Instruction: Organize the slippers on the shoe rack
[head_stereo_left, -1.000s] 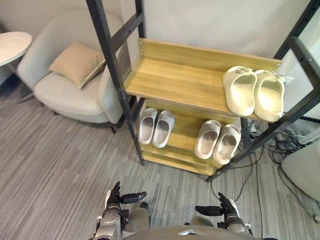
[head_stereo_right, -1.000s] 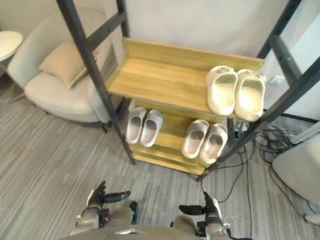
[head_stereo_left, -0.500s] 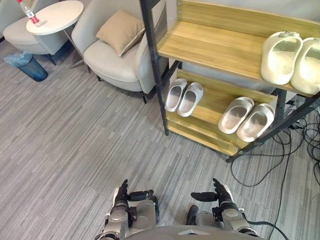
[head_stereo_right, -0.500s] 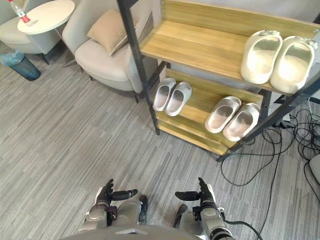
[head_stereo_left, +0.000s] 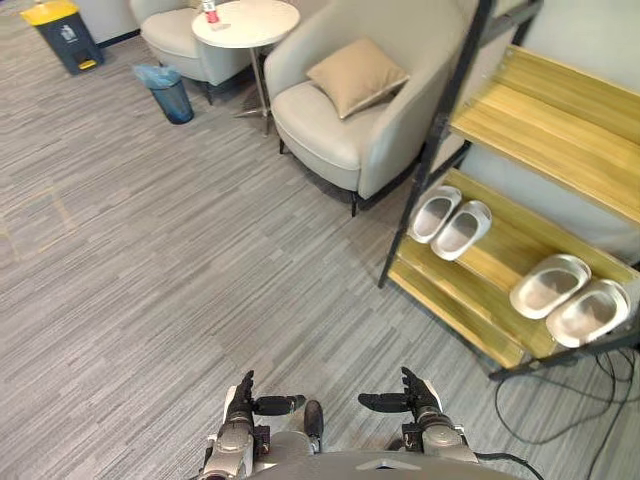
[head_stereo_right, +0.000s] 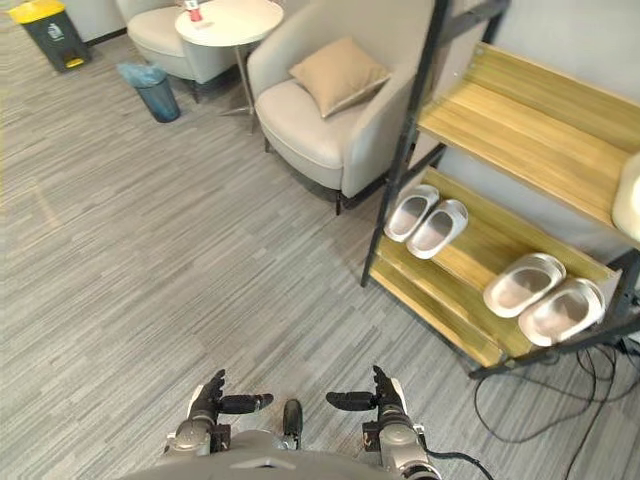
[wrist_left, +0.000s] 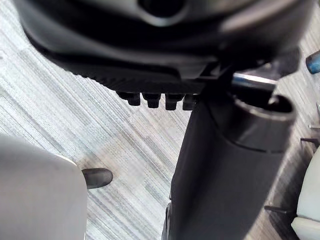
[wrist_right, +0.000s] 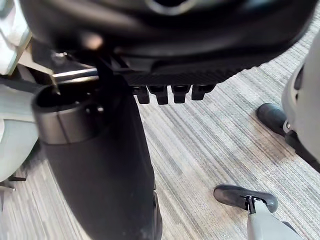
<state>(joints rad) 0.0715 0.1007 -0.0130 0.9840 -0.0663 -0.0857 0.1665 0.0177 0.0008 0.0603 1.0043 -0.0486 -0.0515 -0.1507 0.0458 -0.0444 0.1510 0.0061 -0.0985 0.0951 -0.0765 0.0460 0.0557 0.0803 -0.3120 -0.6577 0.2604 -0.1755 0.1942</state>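
Slippers (head_stereo_left: 452, 220) sit paired on the low shelf of the shoe rack (head_stereo_left: 500, 245), well ahead and rightward of my left hand (head_stereo_left: 238, 408) and right hand (head_stereo_left: 422, 404). Both hang empty, fingers (head_stereo_left: 244, 388) relaxed straight, likely because nothing needs carrying.

Left hand (wrist_left: 150, 55): we see it empty, fingers (wrist_left: 152, 100) straight, thumb jutting out.
Floor (wrist_left: 65, 120): we see grey striped carpet past the fingers.

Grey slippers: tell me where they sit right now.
In the left eye view the grey slippers lie side by side on the rack's lower shelf, at the view's right, just left of the larger white pair.
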